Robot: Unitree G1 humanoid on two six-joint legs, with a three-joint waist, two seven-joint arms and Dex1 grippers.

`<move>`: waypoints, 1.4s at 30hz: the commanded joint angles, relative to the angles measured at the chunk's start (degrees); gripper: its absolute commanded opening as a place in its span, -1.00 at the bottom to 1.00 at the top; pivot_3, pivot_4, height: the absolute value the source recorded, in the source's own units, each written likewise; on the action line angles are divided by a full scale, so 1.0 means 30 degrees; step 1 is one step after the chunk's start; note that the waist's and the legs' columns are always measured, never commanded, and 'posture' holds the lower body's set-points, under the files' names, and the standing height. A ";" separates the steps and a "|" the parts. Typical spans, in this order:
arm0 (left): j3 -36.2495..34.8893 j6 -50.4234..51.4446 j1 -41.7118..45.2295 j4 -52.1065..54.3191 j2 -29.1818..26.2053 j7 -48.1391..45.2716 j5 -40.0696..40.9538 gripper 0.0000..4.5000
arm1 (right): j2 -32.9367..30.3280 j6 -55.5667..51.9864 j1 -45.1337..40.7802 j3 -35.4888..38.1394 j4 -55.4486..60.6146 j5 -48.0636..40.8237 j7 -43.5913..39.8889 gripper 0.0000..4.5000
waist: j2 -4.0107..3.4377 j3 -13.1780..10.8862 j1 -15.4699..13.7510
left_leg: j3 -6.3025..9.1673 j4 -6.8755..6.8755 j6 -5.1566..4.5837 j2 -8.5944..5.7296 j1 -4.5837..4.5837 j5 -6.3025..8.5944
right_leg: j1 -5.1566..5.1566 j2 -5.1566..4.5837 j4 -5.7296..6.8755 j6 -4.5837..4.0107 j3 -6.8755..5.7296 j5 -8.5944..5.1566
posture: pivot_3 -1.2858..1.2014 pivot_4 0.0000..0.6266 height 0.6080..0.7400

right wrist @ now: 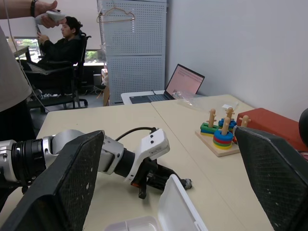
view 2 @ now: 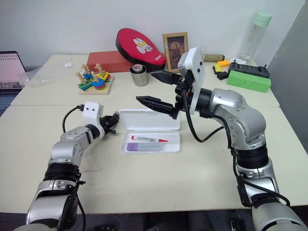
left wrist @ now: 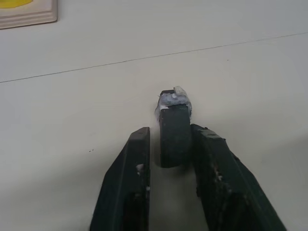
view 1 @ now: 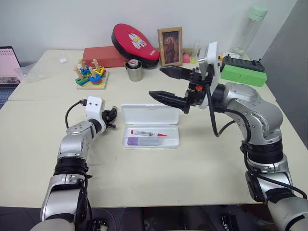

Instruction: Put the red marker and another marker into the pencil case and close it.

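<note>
Pencil case (view 1: 150,126): lies open on the desk (view 1: 202,163) between the two arms, lid standing roughly upright behind the tray.
Red marker (view 1: 148,134): lies flat in the tray along its rear side, red cap pointing toward the robot's right.
Lavender marker (view 1: 143,141): lies in the tray just in front of the red marker, parallel to it.
Left pincer (left wrist: 169,147): low over the desk just left of the case; the wrist view shows its fingers (left wrist: 126,183) drawn in around a small black object (left wrist: 173,132) with a pale tip, so it seems to be pinching that piece rather than anything of the task.
Right pincer (view 1: 169,85): held in the air above and behind the case, pointing toward the robot's left, fingers spread wide and empty.
Progress: both markers look to be in the tray, so closing the lid appears to be what remains.
Handling: the case looks like thin, stiff, light plastic, probably smooth and liable to slide on the desk when pushed.
Where to take hold: the free top edge of the lid (view 1: 149,115), near its middle, seems the best place to swing it over on the hinge.
Risk: a push off-centre could turn the whole case instead of folding the lid; steadying the tray rim may help.
</note>
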State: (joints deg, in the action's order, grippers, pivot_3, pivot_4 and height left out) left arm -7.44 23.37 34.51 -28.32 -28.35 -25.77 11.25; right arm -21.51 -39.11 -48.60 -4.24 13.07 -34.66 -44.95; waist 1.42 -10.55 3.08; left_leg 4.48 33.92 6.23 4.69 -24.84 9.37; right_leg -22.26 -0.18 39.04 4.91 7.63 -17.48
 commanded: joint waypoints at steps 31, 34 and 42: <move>0.9534 -0.2457 0.0611 0.8507 -0.2640 -1.3351 -0.0128 -0.83 | -0.7529 -0.0740 0.7047 0.2449 0.4733 -0.0231 -0.1803 1.00 | -0.0111 -0.0021 0.0041 | 0.0060 -0.0001 -0.0016 -0.0034 -0.0022 -0.0011 | 0.0045 -0.0036 -0.0036 0.0005 -0.0069 -0.0084 | 0.03 -0.52 1.00; 0.9563 -0.2632 0.0783 0.7930 -0.1879 -1.3582 -0.0310 -0.83 | -0.7530 -0.1026 0.7407 0.2630 0.5286 -0.0446 -0.1344 1.00 | -0.0110 -0.0022 -0.0006 | 0.0064 -0.0004 -0.0016 -0.0034 -0.0022 -0.0011 | 0.0042 -0.0036 -0.0029 -0.0013 -0.0078 -0.0076 | 0.03 -0.52 1.00; 0.9654 -0.2877 0.0973 0.7209 -0.0883 -1.4032 -0.1023 -0.83 | -0.7456 -0.1502 0.7869 0.2788 0.6048 -0.0763 -0.0574 1.00 | -0.0108 -0.0023 -0.0006 | 0.0069 0.0001 -0.0016 -0.0033 -0.0017 -0.0012 | 0.0049 -0.0034 -0.0020 -0.0007 -0.0081 -0.0081 | 0.03 -0.52 1.00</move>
State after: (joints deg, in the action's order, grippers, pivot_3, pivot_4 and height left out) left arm 21.69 15.94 36.04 -7.10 -31.22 -67.21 8.76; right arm -43.76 -43.57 -25.16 2.23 29.12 -35.84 -47.25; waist 1.09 -10.62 3.06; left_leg 4.69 33.93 6.18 4.60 -24.89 9.33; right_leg -22.12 -0.29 38.98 4.89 7.39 -17.72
